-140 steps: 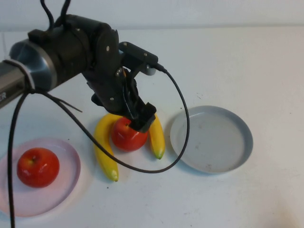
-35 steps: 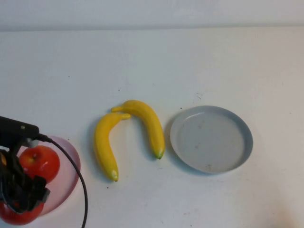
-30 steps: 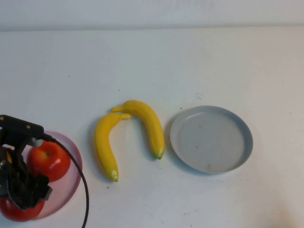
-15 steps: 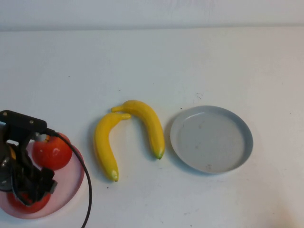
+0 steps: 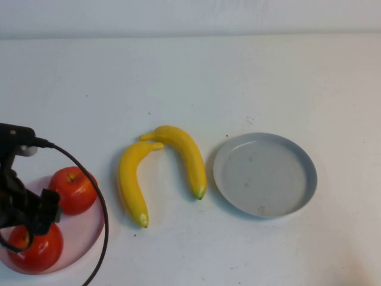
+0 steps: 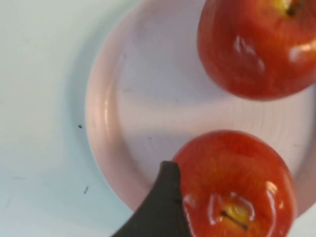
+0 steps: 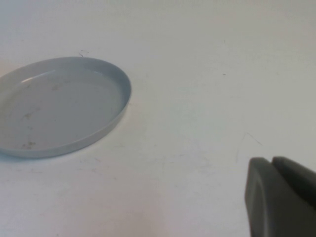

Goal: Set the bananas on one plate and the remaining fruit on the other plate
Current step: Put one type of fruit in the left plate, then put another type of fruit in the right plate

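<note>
White tabletop fills the scene, and the layout runs from the robot's side outward. Nearest, at the left edge of the high view, the pink plate now carries both apples: one apple at its near side and a second apple at its far rim. Seconds ago the second apple sat between the bananas; it has since been carried across and set down, and the plate itself has slid slightly during placement. The left gripper hangs over the plate between the two apples, holding nothing; in the left wrist view one dark fingertip lies beside the near apple, and the opening cannot be judged with certainty, though the fruit appears released. Farther out, the two bananas lie on the bare table, tips touching, just beside the grey plate, which holds nothing. The right gripper is parked over open table near the grey plate, unloaded; its fingers appear closed. The apple half of the task looks complete; both bananas remain to be moved.
</note>
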Robot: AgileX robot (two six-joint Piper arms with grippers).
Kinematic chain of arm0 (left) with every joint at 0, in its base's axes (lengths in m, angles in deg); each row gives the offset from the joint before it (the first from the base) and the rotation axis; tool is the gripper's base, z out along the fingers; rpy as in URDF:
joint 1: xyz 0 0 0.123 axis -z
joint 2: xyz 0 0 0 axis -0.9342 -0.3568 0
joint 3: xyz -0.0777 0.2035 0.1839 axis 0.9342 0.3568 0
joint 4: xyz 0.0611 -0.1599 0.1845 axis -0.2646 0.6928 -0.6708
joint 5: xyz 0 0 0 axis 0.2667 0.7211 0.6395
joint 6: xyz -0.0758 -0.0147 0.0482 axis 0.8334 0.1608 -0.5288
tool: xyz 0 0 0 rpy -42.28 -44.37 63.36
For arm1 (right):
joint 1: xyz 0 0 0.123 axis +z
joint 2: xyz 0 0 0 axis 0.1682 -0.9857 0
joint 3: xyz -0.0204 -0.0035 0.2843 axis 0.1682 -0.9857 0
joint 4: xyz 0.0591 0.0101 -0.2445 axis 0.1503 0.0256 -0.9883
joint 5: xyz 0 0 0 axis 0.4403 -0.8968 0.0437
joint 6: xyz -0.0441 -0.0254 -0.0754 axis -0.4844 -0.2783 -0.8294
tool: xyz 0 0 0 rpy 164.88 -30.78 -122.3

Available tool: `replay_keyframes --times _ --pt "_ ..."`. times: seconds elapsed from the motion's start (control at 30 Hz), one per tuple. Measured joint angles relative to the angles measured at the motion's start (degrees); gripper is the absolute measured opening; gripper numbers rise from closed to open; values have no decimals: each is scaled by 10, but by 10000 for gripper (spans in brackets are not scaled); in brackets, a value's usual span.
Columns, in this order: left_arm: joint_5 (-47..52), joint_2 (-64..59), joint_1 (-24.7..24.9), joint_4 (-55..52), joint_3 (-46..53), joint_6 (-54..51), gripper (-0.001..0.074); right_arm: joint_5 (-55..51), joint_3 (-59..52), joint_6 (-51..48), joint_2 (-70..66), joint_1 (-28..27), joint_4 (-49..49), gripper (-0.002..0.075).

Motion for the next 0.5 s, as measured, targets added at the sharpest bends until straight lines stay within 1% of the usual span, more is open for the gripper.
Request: replay_keyframes --times 0.07,0.1,0.17,0.2,0.23,0.3,0.33,0.4,0.5 --pt "5 39 0 0 0 11 645 0 0 0 0 0 0 -17" --pt "7 66 0 0 2 14 617 0 0 0 0 0 0 -17" --pt "12 119 0 2 7 20 519 0 0 0 0 0 0 -17" --pt "21 149 0 3 8 21 423 0 0 0 0 0 0 -17" --pt "28 179 0 3 10 21 348 0 0 0 0 0 0 -17" --pt "46 238 0 3 12 21 161 0 0 0 0 0 0 -17" --pt "54 261 0 3 12 21 115 0 0 0 0 0 0 -17" --pt "76 316 0 5 12 23 50 0 0 0 0 0 0 -17" --pt "108 388 0 8 12 37 17 0 0 0 0 0 0 -17"
